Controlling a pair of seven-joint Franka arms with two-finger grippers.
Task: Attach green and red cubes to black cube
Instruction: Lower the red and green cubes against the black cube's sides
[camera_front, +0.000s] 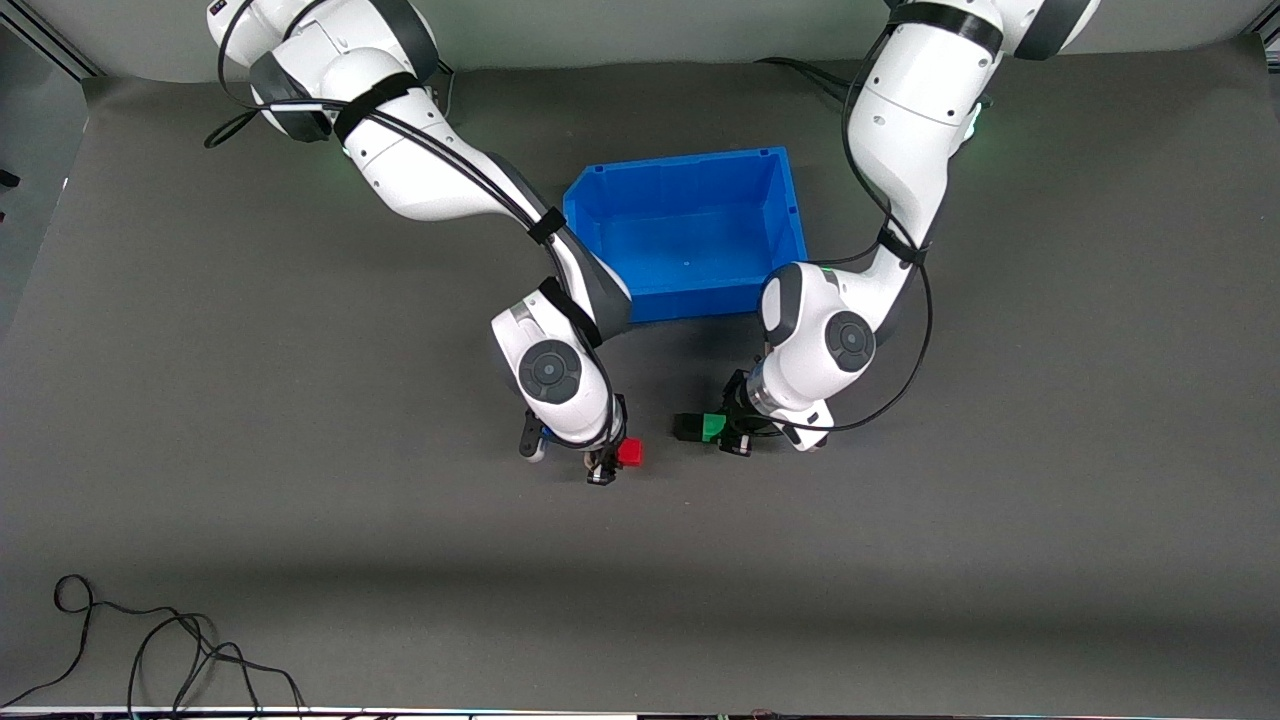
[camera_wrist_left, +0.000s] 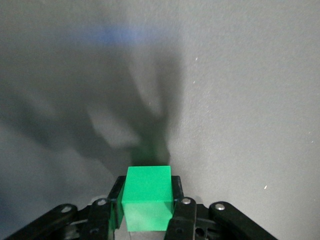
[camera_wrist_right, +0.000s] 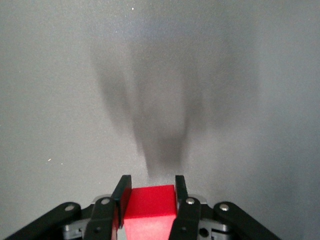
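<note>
So we saw the left gripper (camera_front: 722, 432) clamped on the green cube (camera_front: 712, 427), with the black cube (camera_front: 688, 427) touching it, and the right gripper (camera_front: 612, 460) clenched on the red cube (camera_front: 630, 452), mid-bench, near the blue bin (camera_front: 690, 232).

Grey mat (camera_front: 300, 520), pale wall (camera_front: 600, 30) above

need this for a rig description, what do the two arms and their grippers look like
Both arms are glossy white with rounded shells, dark grey bands at the joints and a round dark grey cap on the wrist. Black cables run along each, strapped on with black bands. The left gripper and right gripper have black fingers on black bodies with silver screws.
</note>
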